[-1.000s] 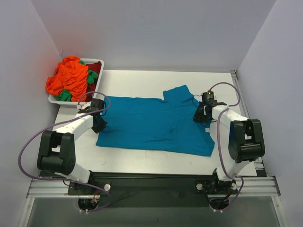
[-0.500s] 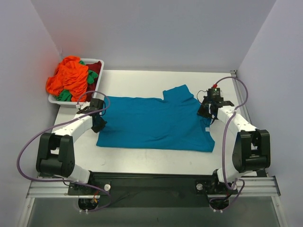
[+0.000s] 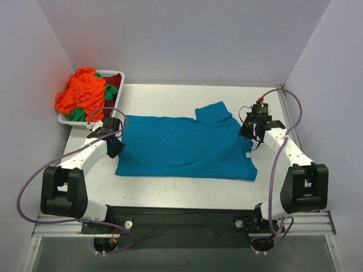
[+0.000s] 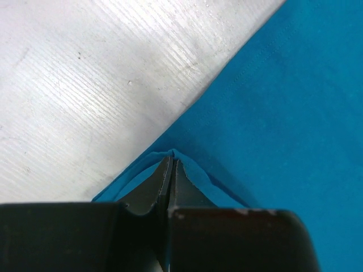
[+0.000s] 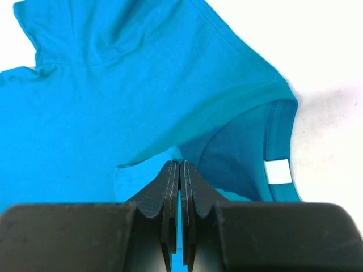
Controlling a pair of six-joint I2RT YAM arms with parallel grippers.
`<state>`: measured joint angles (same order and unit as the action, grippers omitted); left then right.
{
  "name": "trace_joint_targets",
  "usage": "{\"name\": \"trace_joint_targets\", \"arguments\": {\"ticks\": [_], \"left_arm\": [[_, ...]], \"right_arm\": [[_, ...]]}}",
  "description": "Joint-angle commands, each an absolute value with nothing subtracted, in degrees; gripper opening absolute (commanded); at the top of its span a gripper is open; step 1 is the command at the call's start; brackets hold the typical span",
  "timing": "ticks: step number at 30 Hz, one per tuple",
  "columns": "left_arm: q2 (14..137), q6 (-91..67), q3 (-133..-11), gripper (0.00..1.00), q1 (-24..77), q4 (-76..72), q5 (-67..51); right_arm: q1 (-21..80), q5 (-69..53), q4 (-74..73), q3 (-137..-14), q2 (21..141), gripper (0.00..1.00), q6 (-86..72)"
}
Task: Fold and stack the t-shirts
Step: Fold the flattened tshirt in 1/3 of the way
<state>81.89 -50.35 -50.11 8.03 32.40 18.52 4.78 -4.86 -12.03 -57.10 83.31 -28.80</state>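
Teal-blue cloth covers the middle of the white desk [image 3: 170,96]: the teal-blue t-shirt [image 3: 181,148] lies folded in half lengthwise, hem toward the left arm, neck toward the right arm, one sleeve pointing at the far edge. The left hand [image 4: 172,165] has its fingers pressed together on the hem edge, and a small peak of cloth rises around the tips. The right hand [image 5: 180,169] is likewise closed tight, nipping the cloth just beside the collar [image 5: 281,127], where a white label [image 5: 278,171] shows inside the neck. At the far left corner of the desk stands a white plastic tray [image 3: 118,73], heaped full. An orange t-shirt [image 3: 82,93] bulges over its left rim, with green cloth [image 3: 110,90] and dark red cloth [image 3: 114,81] bunched beside it toward the tray's right side.
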Motion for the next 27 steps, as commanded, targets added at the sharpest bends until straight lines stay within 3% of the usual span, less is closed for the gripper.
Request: {"name": "trace_joint_targets", "arguments": {"ticks": [1,27], "left_arm": [[80.2,-49.6,-52.1,0.0,6.9,32.7,18.2],[86.2,-47.7,-57.0,0.0,5.0,31.3,16.4]], "right_arm": [[4.1,-3.4,-13.7,-60.6,81.1,0.0,-27.5],[2.0,-4.6,-13.3,-61.3,85.1,0.03,-27.3]]}}
